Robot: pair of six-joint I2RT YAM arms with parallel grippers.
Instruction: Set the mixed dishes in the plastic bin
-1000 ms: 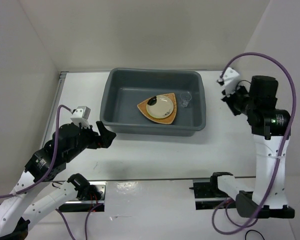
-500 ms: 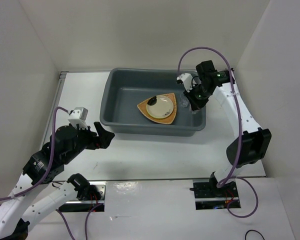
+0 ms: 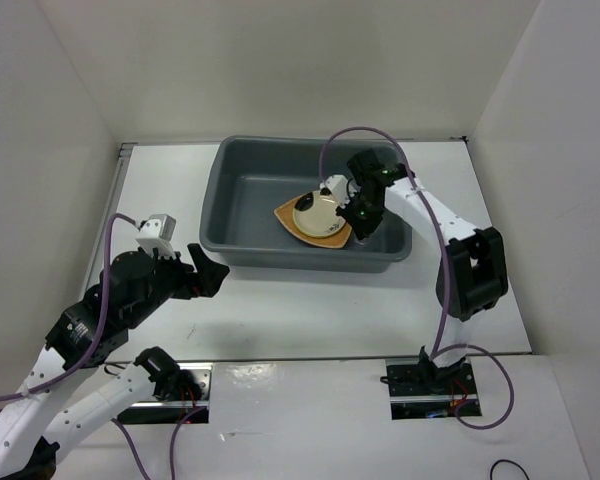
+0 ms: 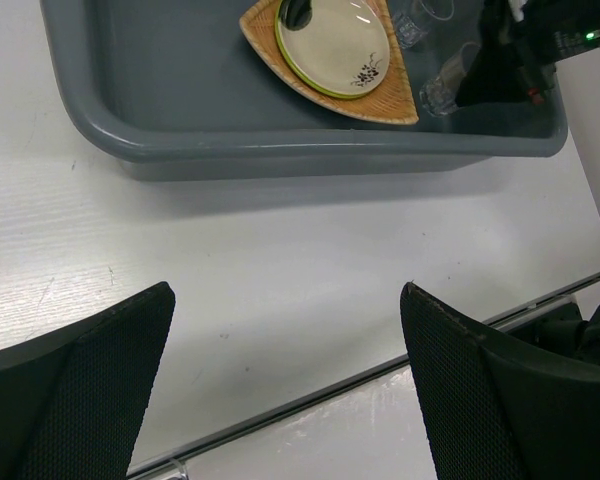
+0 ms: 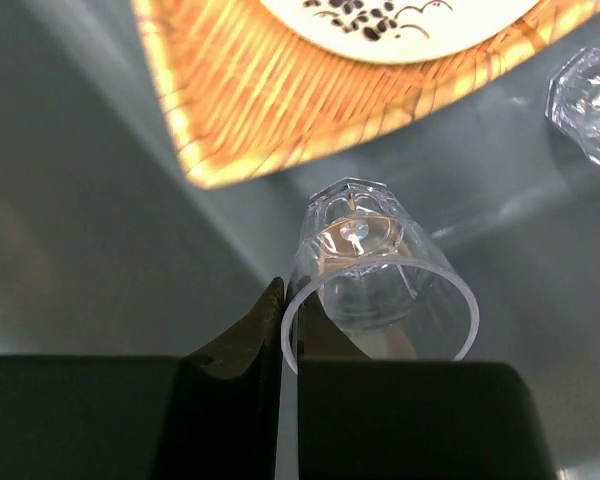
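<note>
Left jaws spread, the right jaws are pinching a clear cup [image 5: 378, 285] inside the plastic bin [image 3: 280, 256], needing gentle release beside the wooden plate [image 5: 245, 115].

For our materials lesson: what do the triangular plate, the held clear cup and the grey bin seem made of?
The triangular plate: likely wood or bamboo, tan with fine parallel grain lines.
The clear cup: transparent, glossy, faceted base; plastic or glass, cannot tell.
The grey bin: probably moulded plastic, smooth satin surface, rounded rim.
</note>
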